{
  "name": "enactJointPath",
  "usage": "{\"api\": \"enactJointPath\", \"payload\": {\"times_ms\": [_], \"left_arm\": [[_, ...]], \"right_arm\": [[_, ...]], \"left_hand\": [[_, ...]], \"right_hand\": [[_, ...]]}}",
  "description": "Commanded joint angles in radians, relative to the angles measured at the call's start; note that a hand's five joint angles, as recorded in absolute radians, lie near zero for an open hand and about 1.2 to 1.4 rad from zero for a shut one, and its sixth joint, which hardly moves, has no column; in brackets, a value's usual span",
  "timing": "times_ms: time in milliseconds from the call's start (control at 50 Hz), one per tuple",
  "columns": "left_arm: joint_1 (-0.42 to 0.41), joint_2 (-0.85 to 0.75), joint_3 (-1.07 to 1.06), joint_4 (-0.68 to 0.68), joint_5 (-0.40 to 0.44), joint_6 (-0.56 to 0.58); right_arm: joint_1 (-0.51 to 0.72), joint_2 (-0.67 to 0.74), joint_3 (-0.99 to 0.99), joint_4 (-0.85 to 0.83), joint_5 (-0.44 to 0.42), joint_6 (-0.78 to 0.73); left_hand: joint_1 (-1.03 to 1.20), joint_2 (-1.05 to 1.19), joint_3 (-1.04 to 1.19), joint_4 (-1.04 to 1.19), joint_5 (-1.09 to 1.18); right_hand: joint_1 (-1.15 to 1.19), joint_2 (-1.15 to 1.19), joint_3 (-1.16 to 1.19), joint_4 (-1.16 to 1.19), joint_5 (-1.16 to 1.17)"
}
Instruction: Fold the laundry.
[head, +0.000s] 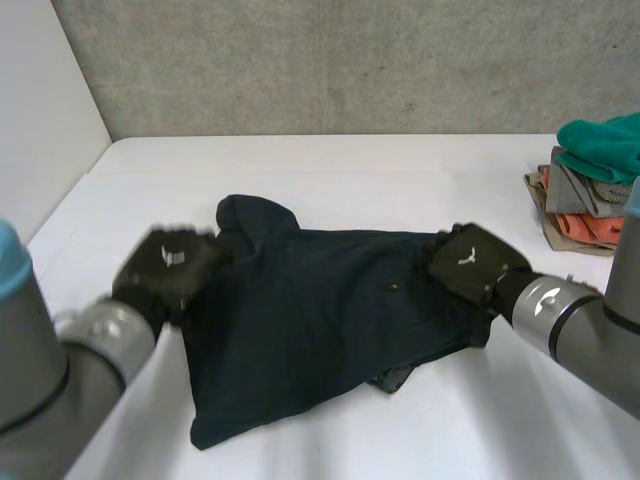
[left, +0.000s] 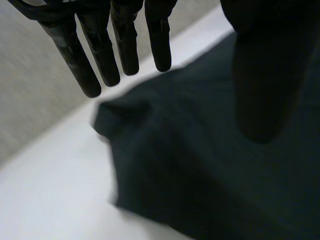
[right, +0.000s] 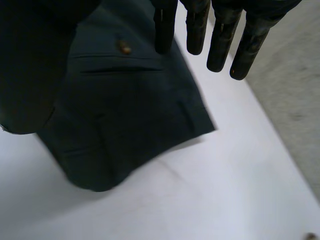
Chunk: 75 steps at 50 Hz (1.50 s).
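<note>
Rumpled navy woven garment (head: 310, 320) w/ buttoned pocket (right: 117, 70) mid-frame on smooth white table (head: 400, 170); left hand (head: 168, 265) & right hand (head: 470, 262) at its side edges, fingers straight, gripping nothing.

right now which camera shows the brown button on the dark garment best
The right wrist view: the brown button sits large beside the pocket slit, near the right hand. The head view gives it as a tiny speck. The left wrist view looks at the dark garment's other end.
</note>
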Motion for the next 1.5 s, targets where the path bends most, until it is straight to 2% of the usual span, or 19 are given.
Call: {"api": "enactJointPath", "payload": {"times_ms": [20, 40, 60, 80, 100, 320, 480, 540, 600, 660, 800, 920, 1000, 1080, 1180, 1360, 1380, 1460, 1500], "left_arm": [[-0.062, 0.011, -0.129, -0.065, 0.011, -0.119], [-0.07, 0.01, -0.136, -0.065, 0.012, -0.122], [-0.082, 0.005, -0.148, -0.064, 0.008, -0.128], [-0.086, 0.005, -0.15, -0.064, 0.008, -0.13], [-0.09, 0.004, -0.152, -0.062, 0.008, -0.131], [-0.159, -0.123, -0.139, 0.062, -0.01, -0.127], [-0.198, -0.255, -0.075, 0.151, -0.133, -0.116], [-0.215, -0.274, -0.063, 0.16, -0.144, -0.11], [-0.223, -0.266, -0.057, 0.166, -0.142, -0.104], [-0.229, -0.223, -0.041, 0.166, -0.153, -0.099], [-0.189, 0.091, 0.032, 0.163, -0.153, -0.036], [-0.058, 0.318, 0.17, 0.186, -0.135, 0.088], [0.018, 0.34, 0.296, 0.212, -0.086, 0.113], [0.029, 0.246, 0.373, 0.212, -0.023, 0.109], [0.029, 0.13, 0.411, 0.221, -0.006, 0.114], [0.025, -0.223, 0.6, 0.278, -0.004, 0.12], [0.025, -0.246, 0.615, 0.278, -0.004, 0.122], [0.015, -0.283, 0.622, 0.274, -0.006, 0.122], [-0.002, -0.286, 0.599, 0.274, -0.004, 0.12]], "right_arm": [[0.003, 0.105, 0.014, -0.068, -0.023, 0.11], [0.004, 0.114, 0.012, -0.083, -0.023, 0.119], [0.007, 0.127, 0.014, -0.123, -0.02, 0.131], [0.007, 0.13, 0.012, -0.145, -0.017, 0.137], [0.007, 0.133, 0.012, -0.166, -0.013, 0.145], [0.0, 0.131, 0.017, -0.237, 0.019, 0.248], [-0.002, 0.107, 0.018, -0.232, 0.046, 0.317], [-0.002, 0.066, 0.018, -0.215, 0.063, 0.325], [-0.002, 0.03, 0.014, -0.186, 0.075, 0.325], [-0.002, -0.002, 0.001, -0.151, 0.086, 0.322], [-0.002, -0.184, -0.083, 0.034, 0.092, 0.294], [-0.009, -0.367, -0.254, 0.093, 0.089, 0.291], [-0.023, -0.41, -0.362, 0.105, 0.091, 0.291], [-0.031, -0.364, -0.427, 0.121, 0.085, 0.289], [0.021, -0.19, -0.491, 0.13, 0.106, 0.279], [0.081, 0.062, -0.571, 0.102, 0.246, 0.2], [0.083, 0.087, -0.578, 0.084, 0.261, 0.208], [0.09, 0.115, -0.58, 0.081, 0.283, 0.252], [0.092, 0.112, -0.575, 0.09, 0.287, 0.277]], "left_hand": [[-0.045, -0.042, -0.042, -0.041, -0.04], [-0.048, -0.045, -0.044, -0.043, -0.043], [-0.048, -0.045, -0.045, -0.043, -0.043], [-0.048, -0.045, -0.045, -0.043, -0.043], [-0.045, -0.042, -0.042, -0.04, -0.04], [0.092, 0.095, 0.096, 0.097, 0.098], [0.629, 0.632, 0.633, 0.634, 0.635], [0.943, 0.946, 0.946, 0.948, 0.948], [0.944, 0.947, 0.947, 0.949, 0.949], [0.944, 0.947, 0.947, 0.949, 0.949], [0.944, 0.947, 0.947, 0.949, 0.949], [0.944, 0.947, 0.947, 0.949, 0.949], [0.944, 0.947, 0.947, 0.949, 0.949], [0.944, 0.947, 0.947, 0.949, 0.949], [0.944, 0.947, 0.947, 0.949, 0.949], [0.944, 0.947, 0.947, 0.949, 0.949], [0.944, 0.947, 0.947, 0.949, 0.949], [0.944, 0.947, 0.947, 0.949, 0.949], [0.944, 0.947, 0.947, 0.949, 0.949]], "right_hand": [[0.282, 0.264, 0.255, 0.262, 0.257], [0.408, 0.389, 0.38, 0.387, 0.383], [0.816, 0.797, 0.789, 0.796, 0.791], [1.029, 1.011, 1.002, 1.009, 1.004], [1.129, 1.111, 1.102, 1.109, 1.104], [1.13, 1.112, 1.103, 1.11, 1.105], [1.13, 1.112, 1.103, 1.11, 1.105], [1.13, 1.112, 1.103, 1.11, 1.105], [1.13, 1.112, 1.103, 1.11, 1.105], [1.13, 1.112, 1.103, 1.11, 1.105], [1.13, 1.112, 1.103, 1.11, 1.105], [1.13, 1.112, 1.103, 1.11, 1.105], [1.13, 1.112, 1.103, 1.11, 1.105], [1.13, 1.112, 1.103, 1.11, 1.105], [1.13, 1.112, 1.103, 1.11, 1.105], [1.13, 1.112, 1.103, 1.11, 1.105], [1.076, 1.058, 1.049, 1.056, 1.051], [0.229, 0.211, 0.202, 0.209, 0.204], [0.095, 0.077, 0.068, 0.075, 0.071]]}}
